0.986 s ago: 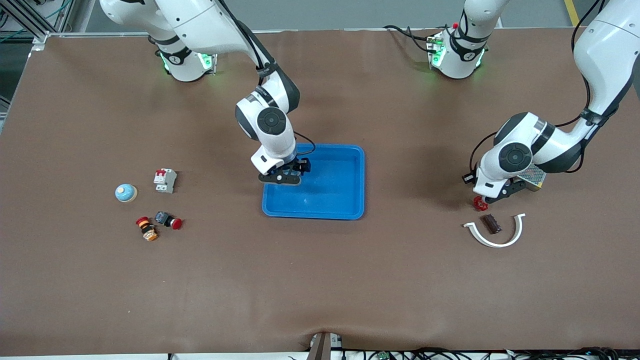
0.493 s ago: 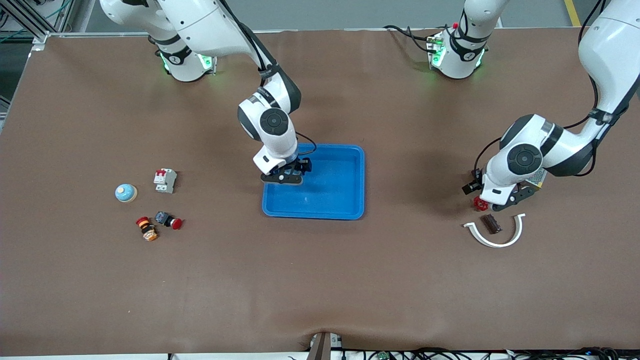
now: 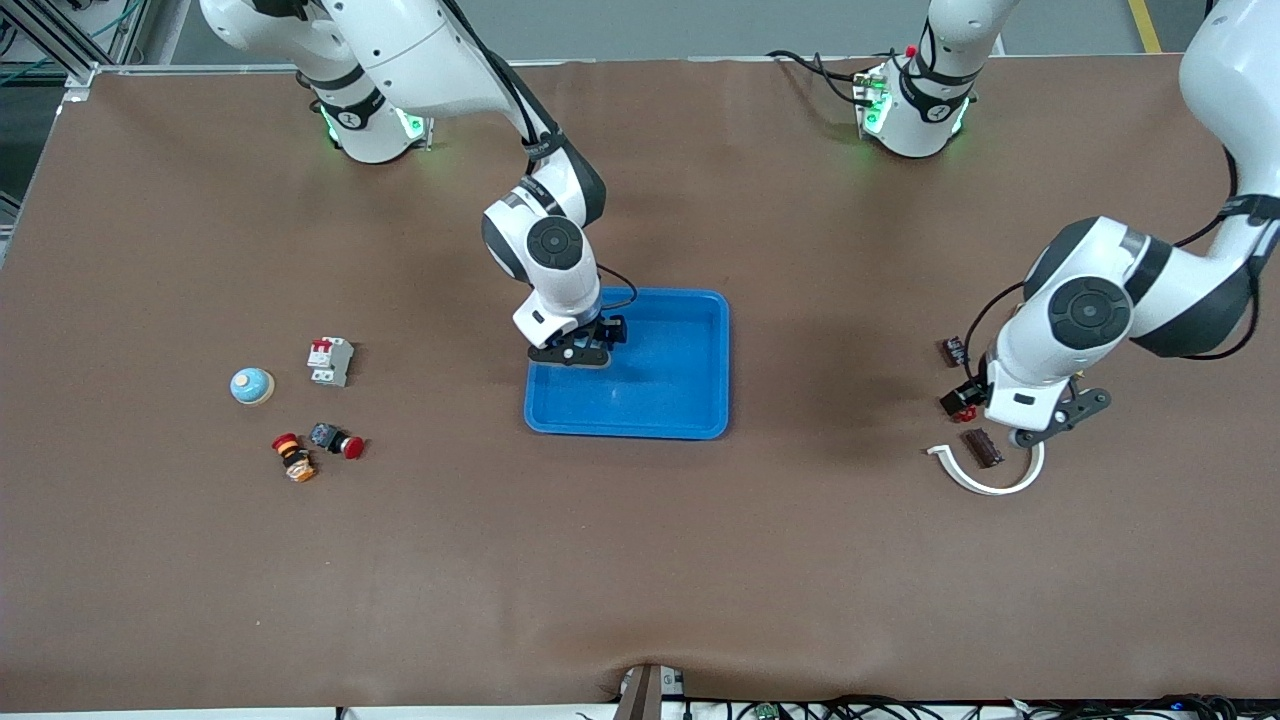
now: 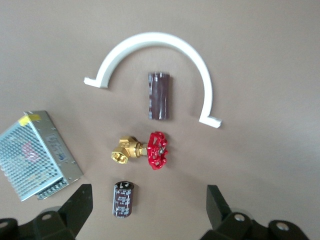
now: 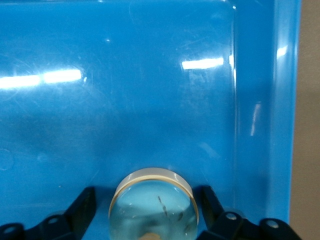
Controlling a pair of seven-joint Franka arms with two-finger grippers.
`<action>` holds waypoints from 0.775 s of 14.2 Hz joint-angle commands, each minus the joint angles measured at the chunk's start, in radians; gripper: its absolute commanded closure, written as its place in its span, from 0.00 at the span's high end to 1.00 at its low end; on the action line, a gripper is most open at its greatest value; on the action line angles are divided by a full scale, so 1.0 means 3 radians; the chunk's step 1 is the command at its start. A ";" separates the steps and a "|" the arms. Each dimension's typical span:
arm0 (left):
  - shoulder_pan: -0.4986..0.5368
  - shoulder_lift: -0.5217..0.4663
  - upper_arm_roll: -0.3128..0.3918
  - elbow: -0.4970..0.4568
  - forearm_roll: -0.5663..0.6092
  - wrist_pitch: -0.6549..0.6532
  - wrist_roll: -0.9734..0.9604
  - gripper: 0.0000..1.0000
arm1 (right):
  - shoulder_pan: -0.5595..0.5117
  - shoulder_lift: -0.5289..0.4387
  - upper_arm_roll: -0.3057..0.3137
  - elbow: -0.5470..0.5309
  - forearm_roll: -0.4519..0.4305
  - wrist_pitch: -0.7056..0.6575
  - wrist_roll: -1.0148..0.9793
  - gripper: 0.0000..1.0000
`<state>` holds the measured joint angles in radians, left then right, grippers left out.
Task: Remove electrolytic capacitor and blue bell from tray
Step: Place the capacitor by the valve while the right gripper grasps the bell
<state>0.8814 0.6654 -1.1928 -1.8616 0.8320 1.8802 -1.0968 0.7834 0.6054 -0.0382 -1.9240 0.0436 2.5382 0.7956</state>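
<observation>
A light-blue bell (image 5: 154, 202) with a beige rim sits in the blue tray (image 5: 150, 90) near its corner. My right gripper (image 5: 148, 210) is open around it, with a finger a little off each side. In the front view this gripper (image 3: 578, 347) is low over the tray (image 3: 660, 400). A second bell (image 3: 251, 386) stands on the table toward the right arm's end. My left gripper (image 4: 148, 207) is open over a small dark capacitor (image 4: 123, 199), which also shows in the front view (image 3: 952, 350). In that view the left gripper (image 3: 1040, 425) hangs above the parts.
Beside the capacitor lie a brass valve with a red handle (image 4: 150, 150), a dark cylinder (image 4: 159, 96) inside a white arc (image 4: 150, 42), and a metal mesh box (image 4: 37, 152). Near the second bell are a breaker (image 3: 330, 360) and two red push buttons (image 3: 335, 440) (image 3: 292, 457).
The left arm has swung toward the front camera, from over the small capacitor to over the valve and white arc, uncovering the capacitor. The right gripper closed slightly over the tray.
</observation>
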 commanded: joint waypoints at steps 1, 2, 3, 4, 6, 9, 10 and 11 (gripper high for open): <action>-0.0018 -0.0014 -0.0165 0.0335 -0.0104 -0.0279 0.0250 1.00 | 0.0037 0.0002 -0.0041 -0.0009 -0.0064 0.0012 0.0094 0.54; -0.0018 -0.0019 -0.0191 0.0396 -0.0104 -0.0305 0.0342 1.00 | 0.0042 0.0002 -0.0041 -0.0004 -0.0064 0.0012 0.0099 0.43; -0.0018 -0.0040 -0.0232 0.0452 -0.0104 -0.0346 0.0424 1.00 | 0.0037 0.0002 -0.0041 -0.0004 -0.0064 0.0012 0.0099 0.41; -0.0018 -0.0055 -0.0252 0.0524 -0.0104 -0.0397 0.0511 1.00 | 0.0032 0.0002 -0.0041 -0.0004 -0.0064 0.0007 0.0094 0.41; -0.0018 -0.0065 -0.0339 0.0662 -0.0104 -0.0550 0.0664 1.00 | 0.0022 -0.0029 -0.0041 -0.0004 -0.0064 -0.0029 0.0094 0.41; -0.0018 -0.0065 -0.0503 0.0811 -0.0104 -0.0684 0.0813 1.00 | 0.0017 -0.0136 -0.0041 0.0011 -0.0064 -0.0131 0.0094 0.41; -0.0018 -0.0065 -0.0559 0.0816 -0.0104 -0.0684 0.0813 1.00 | 0.0002 -0.0202 -0.0046 0.0022 -0.0064 -0.0212 0.0079 0.41; -0.0018 -0.0065 -0.0600 0.0851 -0.0104 -0.0684 0.0818 1.00 | -0.0034 -0.0289 -0.0057 0.0022 -0.0064 -0.0314 0.0033 0.41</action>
<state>0.8787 0.6592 -1.3489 -1.6308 0.8175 1.7021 -0.8782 0.7831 0.5850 -0.0489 -1.9095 0.0431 2.5052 0.7986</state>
